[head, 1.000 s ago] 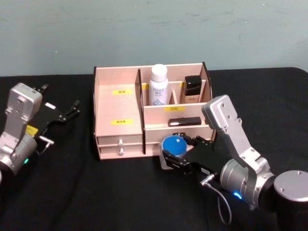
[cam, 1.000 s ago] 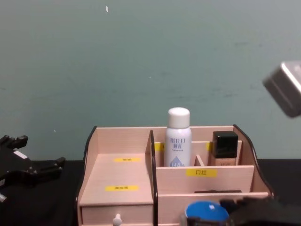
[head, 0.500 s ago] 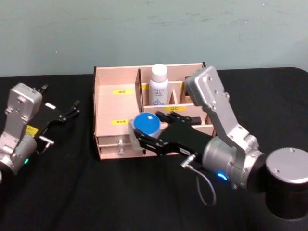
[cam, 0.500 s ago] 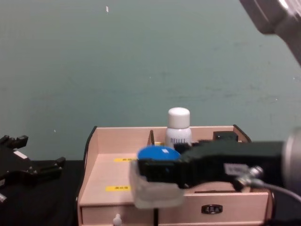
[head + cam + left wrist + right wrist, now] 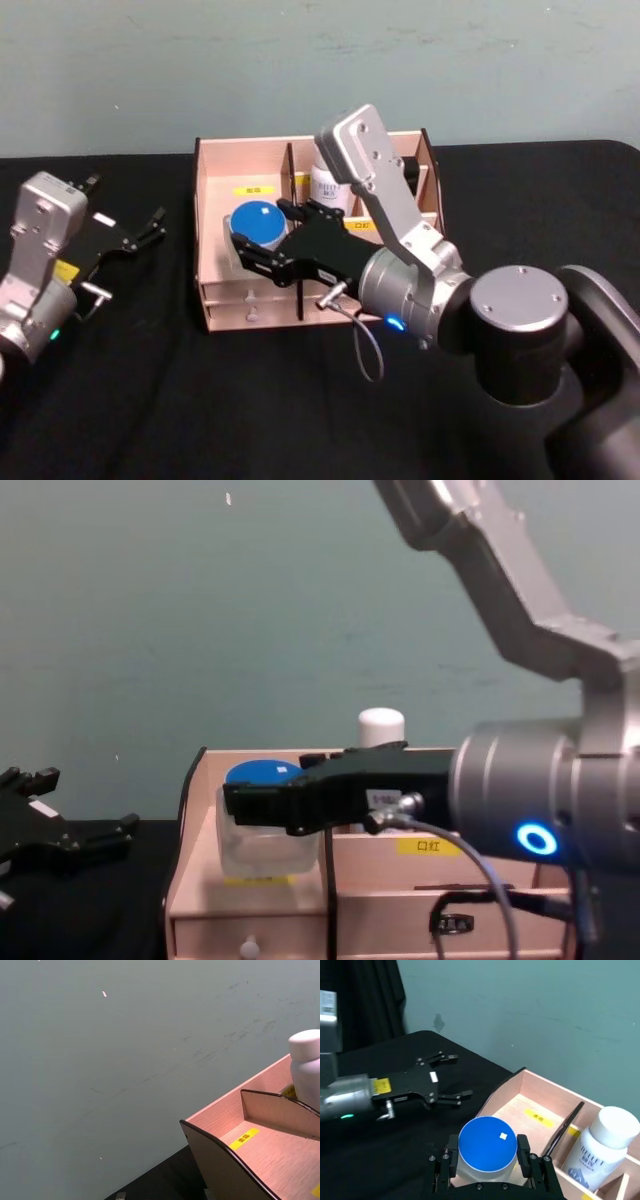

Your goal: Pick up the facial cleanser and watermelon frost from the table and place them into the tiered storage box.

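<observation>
Black cloth covers the table, with bare cloth on every side of the tiered storage box. My right gripper reaches across that box from its front, the fingers clamped on both sides of a clear jar with a blue lid, which hangs over the box's wide compartment at my left end, above its floor and its yellow labels. Beyond the dark divider, in the back row, stands a white bottle printed "RELLET". A yellow label on the box's middle step carries dark characters I cannot read. My left gripper is held above the cloth off the box's left end, well apart from it, fingers spread and holding nothing. Behind the box rises a scuffed grey-green wall.
</observation>
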